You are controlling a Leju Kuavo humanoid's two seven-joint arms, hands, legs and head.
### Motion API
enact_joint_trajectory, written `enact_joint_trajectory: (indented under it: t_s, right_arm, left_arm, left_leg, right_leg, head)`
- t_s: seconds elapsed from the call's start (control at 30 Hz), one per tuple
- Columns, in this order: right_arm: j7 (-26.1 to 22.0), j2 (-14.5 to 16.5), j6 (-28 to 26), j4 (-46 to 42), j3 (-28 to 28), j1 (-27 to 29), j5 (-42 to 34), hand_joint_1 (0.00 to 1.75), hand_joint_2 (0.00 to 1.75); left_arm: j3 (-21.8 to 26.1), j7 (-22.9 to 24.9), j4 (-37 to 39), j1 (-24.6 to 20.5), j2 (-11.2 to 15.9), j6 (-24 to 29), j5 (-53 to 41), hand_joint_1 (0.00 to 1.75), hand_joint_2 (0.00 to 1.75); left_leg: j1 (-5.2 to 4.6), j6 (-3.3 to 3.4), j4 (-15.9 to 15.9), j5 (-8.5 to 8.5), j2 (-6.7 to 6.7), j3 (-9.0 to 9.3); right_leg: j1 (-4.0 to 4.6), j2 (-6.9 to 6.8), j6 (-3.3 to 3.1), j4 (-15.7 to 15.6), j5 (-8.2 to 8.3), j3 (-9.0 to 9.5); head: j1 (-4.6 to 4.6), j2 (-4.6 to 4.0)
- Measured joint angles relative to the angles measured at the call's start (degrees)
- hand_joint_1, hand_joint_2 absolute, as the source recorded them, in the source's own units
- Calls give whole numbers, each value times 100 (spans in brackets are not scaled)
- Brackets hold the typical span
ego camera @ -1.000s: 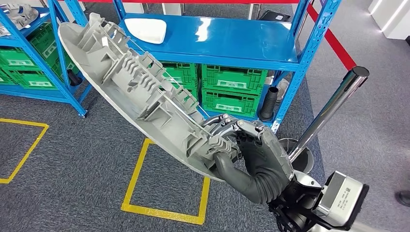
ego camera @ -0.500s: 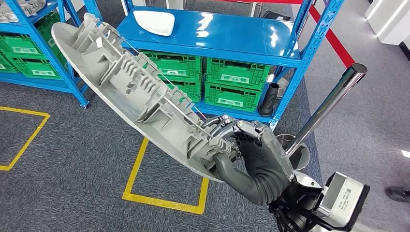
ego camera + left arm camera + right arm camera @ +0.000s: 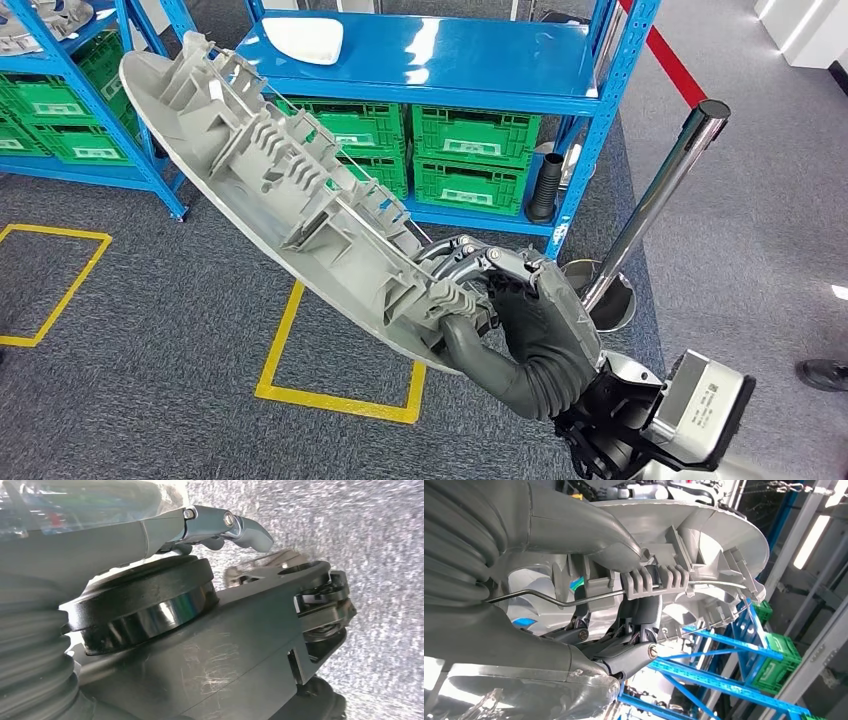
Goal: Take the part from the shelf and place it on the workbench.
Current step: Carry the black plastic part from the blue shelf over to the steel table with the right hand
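A large round grey plastic part [image 3: 280, 190] with ribs and a wire ring on its back is held up in front of me, tilted, its ribbed side facing me. My right hand [image 3: 530, 330] grips its lower rim from the right, the thumb hooked over the ribs. In the right wrist view the thumb and fingers [image 3: 629, 655] clamp the rim of the part [image 3: 704, 525]. My left hand [image 3: 150, 530] hangs over grey carpet, holding nothing, a silver finger stretched out.
A blue shelf [image 3: 430, 60] ahead carries a white part [image 3: 303, 38], with green crates [image 3: 470, 160] underneath. A second blue shelf [image 3: 60, 90] stands at left. A chrome post [image 3: 660, 195] rises at right. A yellow square [image 3: 340, 400] marks the carpet. A person's shoe [image 3: 822, 374] shows at far right.
The whole picture has shifted a little, so the camera has moved. The grey part stays in my right hand's grip at the same tilt.
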Motion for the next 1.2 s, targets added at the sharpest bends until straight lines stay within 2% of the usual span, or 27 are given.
enact_joint_trajectory:
  t_s: [0.03,0.1,0.17,0.2,0.27,0.3,0.33,0.37,0.43,0.47,0.5,0.53,0.57,0.6,0.63,0.7,0.73,0.8,0.83,0.87,0.9,0.97,1.0,1.03,1.07,1.13,1.2]
  right_arm:
    - [-2,0,4,3,1,3,0,175,175]
    - [-10,0,11,5,0,4,0,175,175]
    - [-18,0,14,6,-3,2,0,175,175]
    - [-23,0,15,6,-5,1,0,175,175]
    - [-31,-1,15,7,-6,3,0,175,175]
    - [-35,-1,15,7,-7,5,0,175,175]
    - [-38,-2,15,7,-8,5,0,175,175]
    - [-40,-2,16,8,-8,7,0,175,175]
    - [-46,-2,17,8,-8,13,0,175,175]
    - [-49,-2,17,8,-7,19,0,175,175]
    - [-51,-2,17,8,-5,25,0,175,175]
    - [-54,-2,18,8,-4,30,0,175,175]
    - [-55,-2,19,8,-4,34,0,175,175]
    - [-56,-2,19,8,-4,35,0,175,175]
    - [-57,-2,20,8,-6,33,0,175,175]
    - [-61,-3,20,7,-11,31,0,175,175]
    - [-63,-3,20,7,-13,32,0,175,175]
    - [-66,-4,20,8,-15,34,0,175,175]
    - [-68,-4,20,8,-15,34,0,175,175]
    - [-70,-3,21,8,-15,33,0,175,175]
    - [-73,-2,21,8,-15,32,0,175,175]
    - [-76,0,22,8,-13,36,0,175,175]
    - [-77,0,22,8,-11,39,0,175,175]
    - [-77,0,22,9,-9,43,0,175,175]
    - [-78,-1,23,9,-8,46,0,175,175]
    - [-82,-1,27,8,-8,51,0,175,175]
    - [-93,-1,28,8,-15,55,1,175,175]
  left_arm:
    - [0,1,0,2,1,0,2,0,175]
    - [-1,2,0,9,4,-2,9,0,175]
    - [-2,1,0,10,7,-4,13,0,175]
    - [-2,0,0,9,7,-5,14,0,175]
    - [-2,0,-1,11,2,-7,14,0,175]
    - [-2,0,-2,12,-2,-6,14,0,175]
    - [-2,0,-3,10,-5,-5,15,0,175]
    - [-2,-1,-4,7,-9,-5,15,0,175]
    - [-2,-1,-4,3,-10,-4,16,0,175]
    - [-2,-1,-4,5,-11,-4,16,0,175]
    - [-2,-1,-4,5,-11,-4,16,0,175]
    - [-2,-1,-4,5,-11,-4,16,0,175]
    - [-1,-1,-4,5,-11,-4,16,0,175]
    - [-1,-1,-4,3,-11,-4,16,0,175]
    - [0,-1,-4,3,-11,-4,16,0,175]
    - [0,-1,-4,1,-11,-4,16,0,175]
    - [0,-1,-4,0,-10,-3,15,0,175]
    - [1,-1,-4,0,-5,-2,14,0,175]
    - [1,-1,-4,1,-3,-2,14,0,175]
    - [2,-1,-4,2,-1,-2,14,0,175]
    - [2,-1,-4,2,1,-1,14,0,175]
    - [2,-1,-4,1,3,0,14,0,175]
    - [2,-1,-4,1,5,0,14,0,175]
    - [2,-1,-4,2,7,0,14,0,175]
    - [2,0,-4,4,9,0,14,0,175]
    - [1,0,-4,10,19,-1,8,0,175]
    - [-1,-14,-5,10,24,-1,-18,0,175]
  left_leg:
    - [-1,15,-81,84,0,127]
    - [-14,84,-763,329,-6,605]
    - [-43,167,-1430,423,-15,991]
    - [-60,200,-1582,414,-18,1057]
    - [-75,264,-1651,460,-14,1028]
    - [-65,305,-1683,507,-6,1006]
    - [-52,350,-1712,564,2,973]
    - [-37,385,-1739,624,9,925]
    - [-31,421,-1738,731,14,799]
    - [-33,423,-1730,778,14,729]
    - [-34,420,-1716,827,15,651]
    - [-34,414,-1697,870,15,575]
    - [-34,404,-1673,910,15,500]
    - [-34,389,-1646,947,14,431]
    - [-36,371,-1621,974,13,377]
    - [-49,315,-1580,1040,13,301]
    - [-52,282,-1573,1079,14,276]
    - [-51,214,-1567,1140,10,241]
    - [-47,175,-1524,1079,6,214]
    - [-40,134,-1386,922,2,169]
    - [-26,96,-1137,685,-1,100]
    - [2,29,-411,183,-2,-58]
    - [11,12,-125,63,-2,-89]
    - [16,5,-5,58,-2,-45]
    - [19,8,-102,154,-2,96]
    - [19,46,-794,405,-6,583]
    - [-1,105,-1444,470,-16,965]
  right_leg:
    - [8,2,3,15,33,-57]
    - [23,12,19,38,95,-146]
    - [38,15,69,47,164,-205]
    - [38,12,104,46,202,-227]
    - [37,5,178,33,274,-254]
    - [34,9,211,50,250,-275]
    - [34,14,238,130,146,-315]
    - [30,20,261,315,-48,-385]
    - [19,26,295,982,-572,-593]
    - [15,25,308,1324,-752,-678]
    - [14,25,317,1542,-800,-695]
    - [14,25,319,1561,-722,-617]
    - [15,24,313,1389,-569,-447]
    - [15,22,298,1041,-403,-187]
    - [19,18,277,640,-325,76]
    - [36,18,221,15,-336,445]
    - [49,21,192,-101,-372,492]
    - [45,21,119,-150,-327,462]
    - [32,14,78,-155,-284,432]
    - [15,5,39,-166,-237,397]
    - [2,-5,12,-171,-192,359]
    - [5,-9,-12,-161,-113,259]
    - [7,-10,-11,-149,-76,204]
    - [8,-7,-6,-132,-44,144]
    - [8,-3,2,-110,-16,86]
    - [9,10,29,-63,21,-7]
    - [19,13,84,-30,60,-70]
  head:
    - [-4,0]
    - [-8,0]
    - [-7,0]
    - [-6,0]
    - [-7,0]
    - [-6,0]
    - [2,0]
    - [18,0]
    - [50,0]
    - [61,0]
    - [66,0]
    - [72,0]
    - [81,0]
    - [97,0]
    - [115,0]
    - [147,0]
    - [155,0]
    - [166,0]
    - [164,0]
    - [150,0]
    - [133,0]
    - [95,0]
    - [86,0]
    - [78,0]
    - [70,0]
    - [57,0]
    - [55,0]
